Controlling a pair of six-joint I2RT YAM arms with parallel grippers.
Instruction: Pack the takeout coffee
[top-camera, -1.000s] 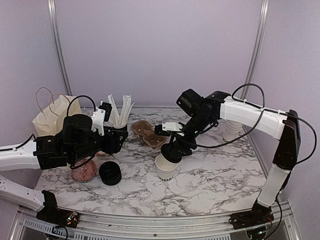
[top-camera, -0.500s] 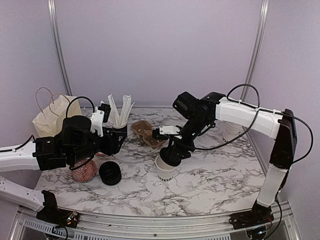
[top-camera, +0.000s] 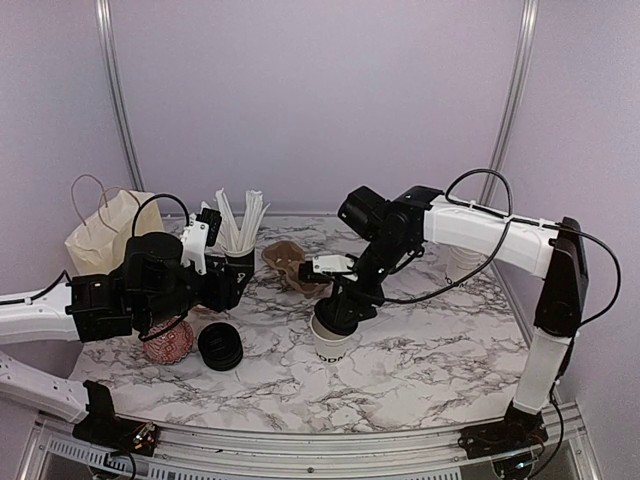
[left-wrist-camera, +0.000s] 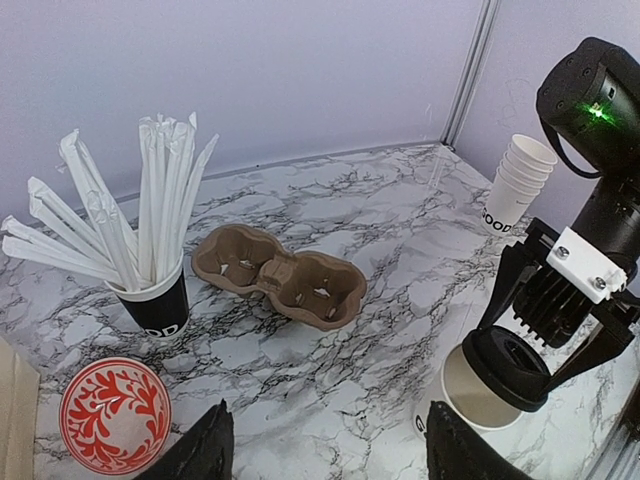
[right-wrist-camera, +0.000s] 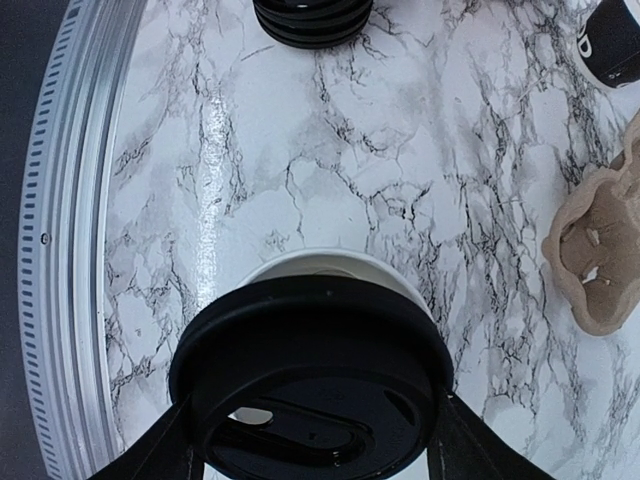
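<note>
A white paper cup (top-camera: 333, 345) with black lettering stands open near the table's middle. My right gripper (top-camera: 336, 312) is shut on a round black lid (right-wrist-camera: 310, 380) and holds it just over the cup's rim (right-wrist-camera: 330, 262). In the left wrist view the lid (left-wrist-camera: 508, 364) sits off-centre, covering the right part of the cup (left-wrist-camera: 466, 402) and leaving the left of its mouth bare. My left gripper (left-wrist-camera: 327, 420) hangs open above bare marble to the cup's left, with nothing between its fingers.
A brown pulp cup carrier (left-wrist-camera: 280, 275) lies behind the cup. At the left are a black cup of white sticks (left-wrist-camera: 160, 305), a red-patterned bowl (left-wrist-camera: 110, 415), a stack of black lids (top-camera: 220, 347) and a paper bag (top-camera: 105, 235). Stacked white cups (left-wrist-camera: 515, 185) stand at the back right.
My right arm has shifted slightly left and down, carrying the lid closer onto the cup. The left arm has stayed where it was.
</note>
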